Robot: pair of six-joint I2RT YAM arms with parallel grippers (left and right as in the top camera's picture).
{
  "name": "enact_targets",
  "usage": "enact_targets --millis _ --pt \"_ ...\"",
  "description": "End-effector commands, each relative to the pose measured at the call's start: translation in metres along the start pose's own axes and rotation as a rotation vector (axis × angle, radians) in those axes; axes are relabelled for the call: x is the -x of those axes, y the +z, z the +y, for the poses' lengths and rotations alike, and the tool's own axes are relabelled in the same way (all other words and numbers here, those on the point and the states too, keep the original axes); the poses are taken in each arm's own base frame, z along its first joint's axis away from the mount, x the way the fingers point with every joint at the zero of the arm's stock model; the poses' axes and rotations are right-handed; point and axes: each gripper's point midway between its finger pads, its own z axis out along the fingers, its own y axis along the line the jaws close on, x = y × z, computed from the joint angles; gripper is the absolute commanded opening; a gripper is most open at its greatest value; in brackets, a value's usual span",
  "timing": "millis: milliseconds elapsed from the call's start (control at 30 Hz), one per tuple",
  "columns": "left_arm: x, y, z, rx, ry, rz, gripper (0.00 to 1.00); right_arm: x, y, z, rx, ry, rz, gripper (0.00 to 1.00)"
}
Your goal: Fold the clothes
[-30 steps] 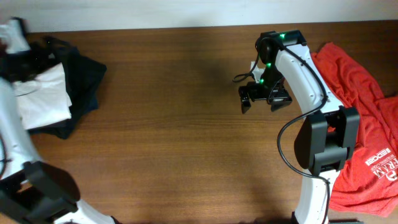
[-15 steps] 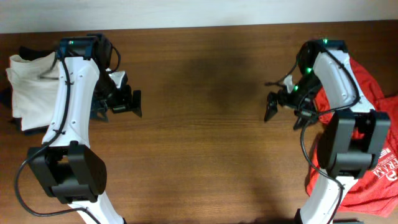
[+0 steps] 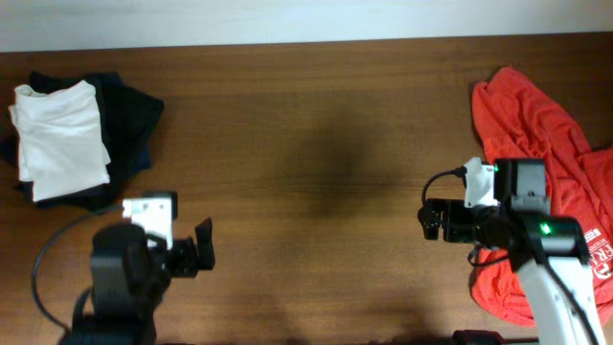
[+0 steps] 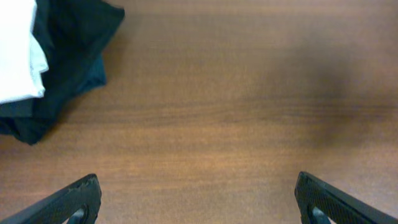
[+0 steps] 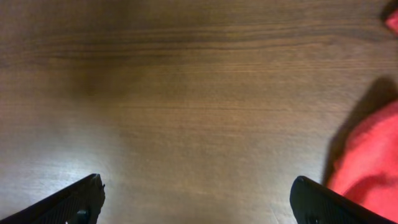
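Far left, back corner: a white shirt (image 3: 59, 137) sits folded into a tidy rectangle on top of a dark garment (image 3: 129, 115). The left wrist view shows the same pile, white shirt (image 4: 15, 50) over dark garment (image 4: 68, 43). My read is that's the "done" stack, parked out of the way so it doesn't get dragged around.

The left tool (image 3: 203, 251) hangs by the front edge with its fingers spread wide and nothing between them, just bare wood, well clear of the pile.

The middle of the surface (image 3: 316, 192) has nothing on it. I'd guess that's kept free as the folding spot.

The right tool (image 3: 429, 221) is also near the front, fingers wide apart and holding nothing. Its wrist cam shows plain wood with a bit of red-orange shirt (image 5: 367, 162) off to one side.

Far right is the red-orange shirt (image 3: 536, 125), crumpled and unfolded, white print showing near its lower end, partly tucked under the right arm. It looks like the next one up, and the right tool is nearest, so it'd probably grab an edge and pull the shirt toward the middle.
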Motion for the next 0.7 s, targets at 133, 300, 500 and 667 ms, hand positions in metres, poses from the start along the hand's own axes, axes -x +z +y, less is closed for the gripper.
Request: enact_targets --millis 133,300,500,667 --pt "-0.012 -0.015 0.002 0.006 -0.007 -0.065 0.99 -0.004 -0.001 -0.007 -0.04 0.01 -0.002 0.99" --pt "-0.012 -0.015 0.002 0.006 -0.007 -0.065 0.99 -0.009 0.016 -0.012 -0.043 0.029 0.081 0.99" --pt "-0.012 -0.015 0.002 0.007 -0.007 -0.065 0.99 -0.01 0.017 -0.012 -0.043 0.029 0.086 0.99" --pt "-0.012 -0.015 0.002 0.007 -0.007 -0.065 0.99 0.027 0.007 -0.001 -0.005 -0.169 -0.245 0.99"
